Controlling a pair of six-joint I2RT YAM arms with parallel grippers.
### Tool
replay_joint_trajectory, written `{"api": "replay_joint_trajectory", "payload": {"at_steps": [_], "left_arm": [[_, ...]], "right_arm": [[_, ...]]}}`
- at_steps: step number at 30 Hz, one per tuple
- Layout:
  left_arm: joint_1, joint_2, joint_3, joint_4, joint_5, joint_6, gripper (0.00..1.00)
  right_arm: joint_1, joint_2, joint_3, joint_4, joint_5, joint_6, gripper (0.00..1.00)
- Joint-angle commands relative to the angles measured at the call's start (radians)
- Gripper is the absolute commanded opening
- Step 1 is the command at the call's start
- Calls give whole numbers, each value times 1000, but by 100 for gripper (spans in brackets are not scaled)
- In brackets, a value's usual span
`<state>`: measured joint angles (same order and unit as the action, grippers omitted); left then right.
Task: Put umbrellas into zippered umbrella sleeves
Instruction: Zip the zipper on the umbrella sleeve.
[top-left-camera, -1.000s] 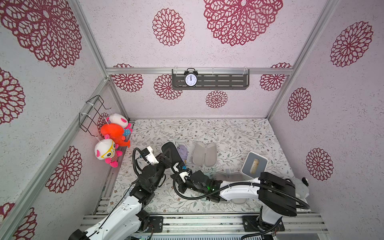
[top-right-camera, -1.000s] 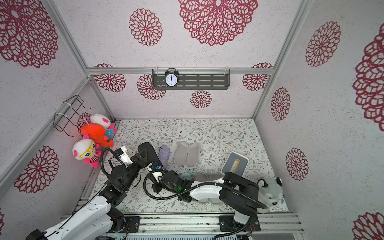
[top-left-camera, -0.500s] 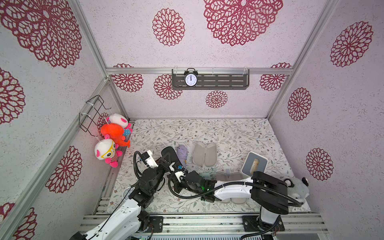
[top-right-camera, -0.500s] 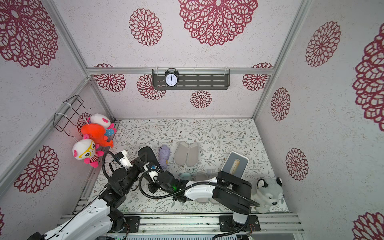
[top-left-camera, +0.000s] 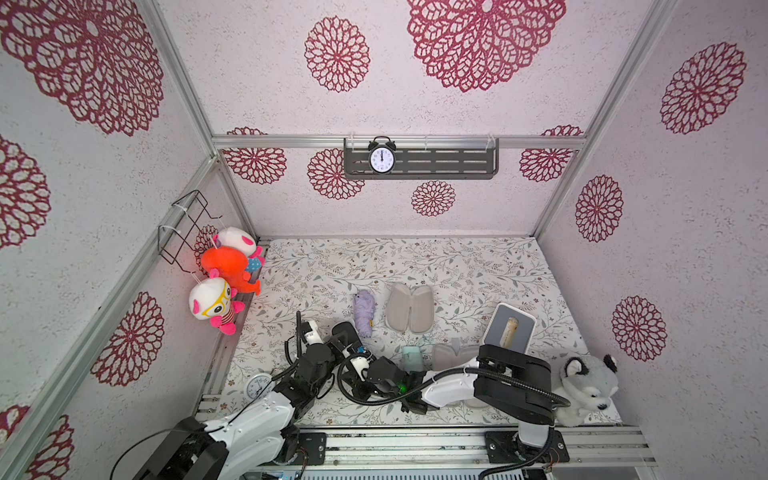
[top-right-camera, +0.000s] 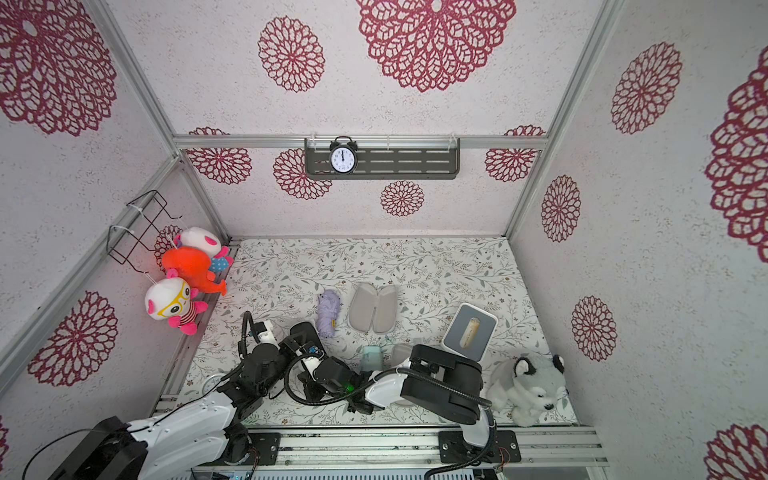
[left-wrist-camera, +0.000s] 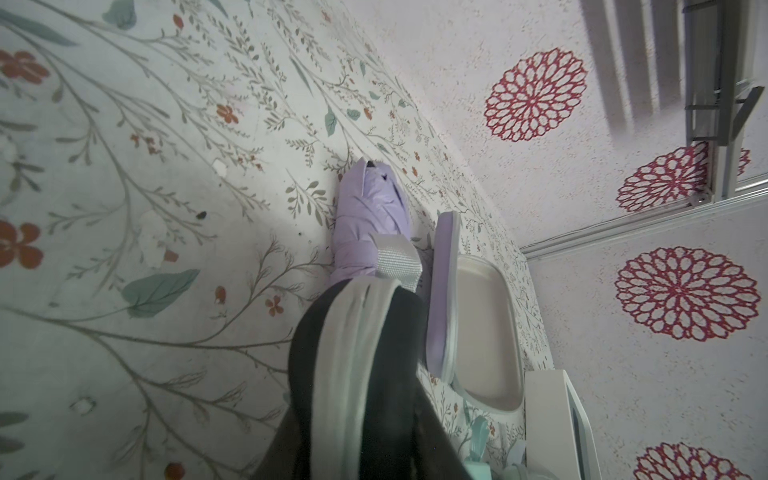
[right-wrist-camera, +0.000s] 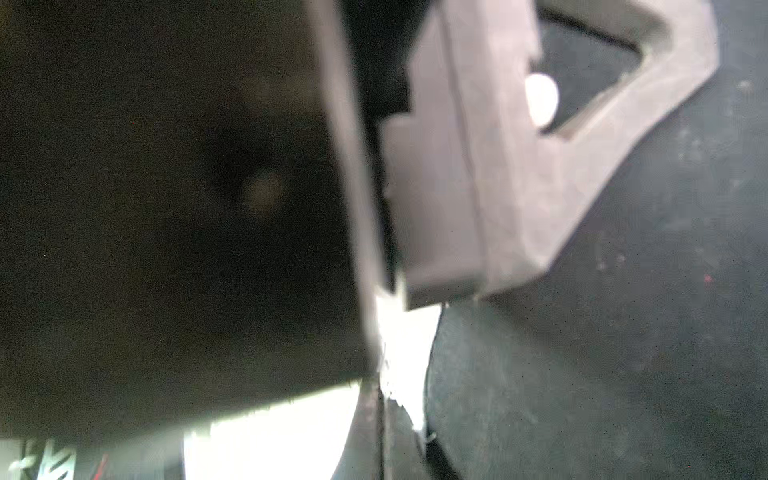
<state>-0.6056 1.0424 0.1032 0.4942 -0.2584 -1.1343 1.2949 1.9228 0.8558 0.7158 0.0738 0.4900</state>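
— Cases, and contents?
— Lilac oblong hard-shell case (top-left-camera: 409, 308) open flat on flowered table (top-left-camera: 415, 266), both pale grey halves bare. Mint green hard-shell case (top-left-camera: 449, 357) open too, partly under right arm (top-left-camera: 451, 382), lining bare where visible. Black hard-shell case (top-left-camera: 345, 330) on edge, halves nearly together; inside hidden.
— Umbrellas?
— Lilac folded fabric umbrella (top-left-camera: 364, 309), crumpled, banded near one end, lying on table just beside lilac case. Mint green fabric bundle (top-left-camera: 411, 356), short and rounded, just beside mint case.
— Grippers?
— Left gripper (top-left-camera: 338, 341) clamped on black case. Right gripper (top-left-camera: 357, 356) closed, close against same case; cannot tell what, if anything, pinched.
— Anything one camera adds?
— From left wrist only: pale grey seam (left-wrist-camera: 353, 357) running along black shell, and lilac outside (left-wrist-camera: 442, 291) of lilac case. From right wrist: dark blur, one grey finger (right-wrist-camera: 478, 174). Only in both top views: pale oblong thing (top-left-camera: 510, 328) in slot of white square box with grey top (top-left-camera: 498, 328).
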Motion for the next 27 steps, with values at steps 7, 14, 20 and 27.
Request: {"api": "replay_joint_trajectory", "payload": {"at_steps": [7, 14, 20, 27], "left_arm": [[-95, 40, -24, -15, 143, -22, 20], [-95, -10, -37, -121, 116, -6, 33], [-93, -24, -51, -174, 97, 4, 52], [-88, -210, -24, -381, 61, 40, 75]], "right_arm": [[-49, 25, -34, 162, 121, 51, 0], [-49, 23, -71, 142, 155, 66, 0], [-51, 1, -110, 127, 170, 72, 0], [-46, -52, -178, 90, 236, 82, 0]]}}
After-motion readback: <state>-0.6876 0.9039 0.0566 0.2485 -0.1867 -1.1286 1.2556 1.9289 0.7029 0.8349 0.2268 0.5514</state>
